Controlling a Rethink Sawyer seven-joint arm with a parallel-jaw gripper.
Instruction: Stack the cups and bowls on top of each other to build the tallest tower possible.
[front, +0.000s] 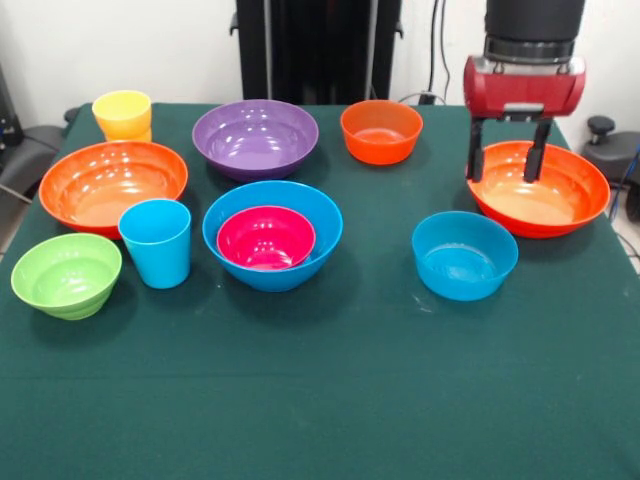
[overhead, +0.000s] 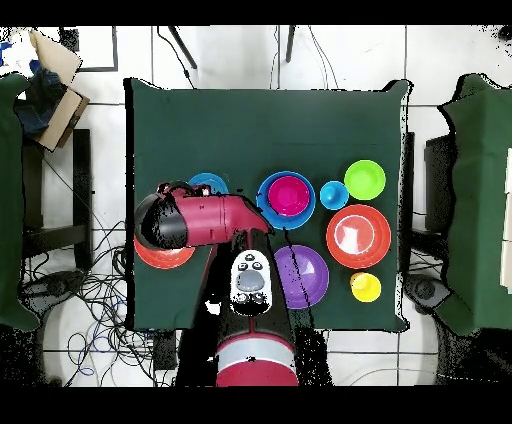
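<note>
Bowls and cups lie spread over the green desk (front: 330, 400), and only the start of a tower exists: the small magenta bowl (front: 265, 237) sits nested inside the large blue bowl (front: 273, 234) near the middle. In the front view the hand (front: 506, 166) hangs with its two dark fingers parted and empty, high above the gap between the medium blue bowl and a large orange bowl (front: 540, 188) at the picture's right. The medium blue bowl looks like the one about to be taken. From there the tower lies well off toward the picture's left, with the small orange bowl (front: 381, 131) behind the path, so the load should be lifted clear before crossing. The large orange bowl at the right sits close to the desk's edge, leaving little room on its outer side. The other large orange bowl (front: 112, 185), purple bowl (front: 255, 137), lime green bowl (front: 66, 274), sky blue cup (front: 156, 242) and yellow cup (front: 122, 114) stand on the far side of the tower, untouched.
</note>
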